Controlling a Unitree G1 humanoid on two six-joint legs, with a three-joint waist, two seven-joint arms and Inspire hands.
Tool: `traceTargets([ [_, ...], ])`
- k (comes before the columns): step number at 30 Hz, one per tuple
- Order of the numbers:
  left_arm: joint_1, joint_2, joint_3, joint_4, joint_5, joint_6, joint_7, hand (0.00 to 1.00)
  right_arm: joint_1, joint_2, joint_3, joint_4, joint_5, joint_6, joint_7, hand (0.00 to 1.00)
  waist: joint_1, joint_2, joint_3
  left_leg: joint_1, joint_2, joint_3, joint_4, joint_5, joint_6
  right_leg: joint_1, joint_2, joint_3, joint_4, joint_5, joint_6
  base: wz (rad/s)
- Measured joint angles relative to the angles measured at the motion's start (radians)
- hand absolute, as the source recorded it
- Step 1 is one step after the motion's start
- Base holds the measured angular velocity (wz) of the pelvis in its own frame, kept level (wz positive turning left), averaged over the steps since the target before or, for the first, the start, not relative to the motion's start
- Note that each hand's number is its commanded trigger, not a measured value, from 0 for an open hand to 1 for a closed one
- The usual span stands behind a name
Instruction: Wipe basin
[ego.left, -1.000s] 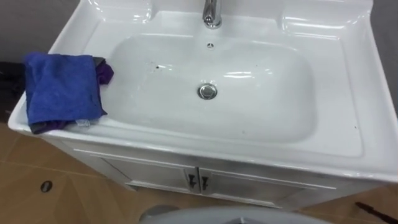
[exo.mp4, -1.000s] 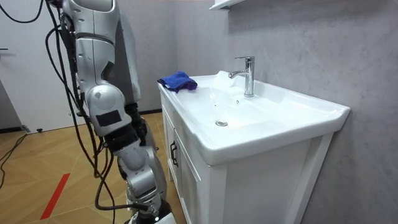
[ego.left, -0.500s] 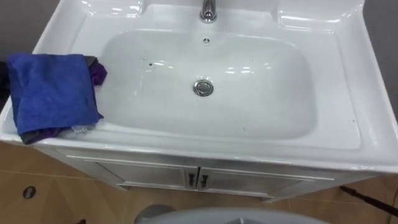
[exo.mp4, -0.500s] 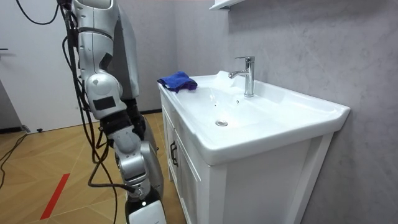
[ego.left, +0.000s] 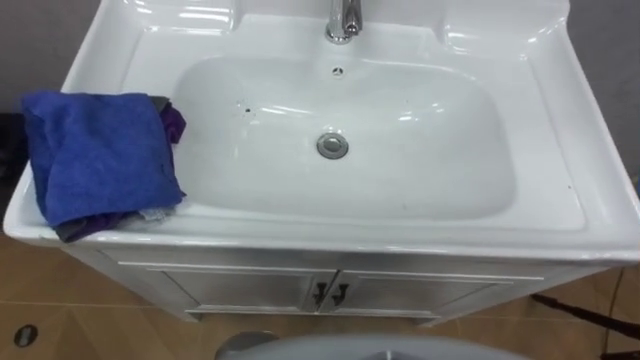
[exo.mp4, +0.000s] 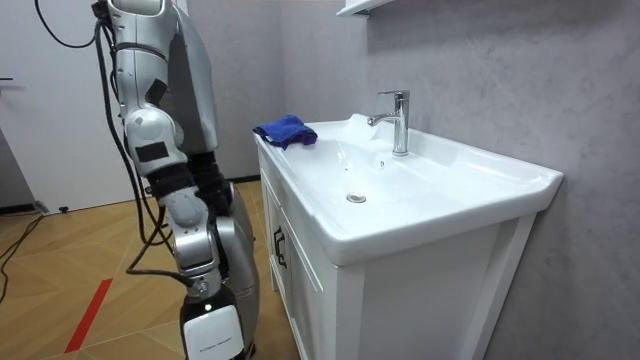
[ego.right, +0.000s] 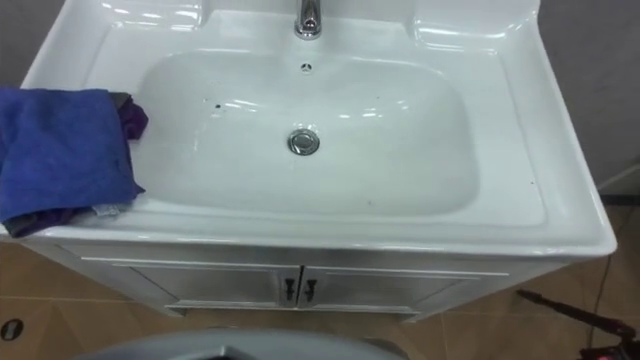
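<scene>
Right hand hangs low at the robot's side in the room view, to the room view's left of the cabinet. Its fingers are cut off by the picture's lower edge, so I cannot tell whether it is open or closed. The robot stands upright, facing the basin.

The tap stands at the back of the basin, in the middle, above the overflow hole. A shelf sits on the wall above it. Below the basin, the cabinet's two doors meet at a pair of dark handles. The wood floor carries a red strip.

The cloth, blue and loosely folded, lies on the basin's left ledge. Its right edge is at the bowl's rim and its front edge hangs a little over the basin's front. A purple rag pokes out from under its far right corner. The bowl holds the drain at its middle and a few dark specks to the left of it.
</scene>
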Motion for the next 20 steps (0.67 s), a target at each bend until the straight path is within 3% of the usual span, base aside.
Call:
traceTargets([
  [6,0.0,0.0,0.0,0.003,0.0,0.003,0.0,0.0,-0.003,0.001,0.011,0.002,0.0,0.007,-0.003,0.0,0.0,0.005,0.0005,0.003,0.001,0.003,-0.002,0.0,0.0,0.001,0.0,0.001,0.0,0.0,0.0,0.0],
  [9,-0.003,0.0,-0.011,0.003,0.0,0.004,-0.001,0.0,-0.004,0.0,0.015,0.006,-0.003,0.007,-0.008,0.0,0.0,0.009,0.0024,0.012,0.0,0.01,-0.005,0.0,0.0,0.002,0.003,0.024,0.0,0.0,0.0,-0.08],
  [20,-0.026,0.0,-0.037,0.001,0.008,0.026,-0.003,0.0,0.021,0.001,0.029,0.008,-0.001,0.021,-0.022,0.0,-0.02,0.037,0.0031,0.015,0.0,0.014,-0.005,-0.001,0.0,0.001,0.003,0.026,0.003,0.0,0.001,-0.02],
])
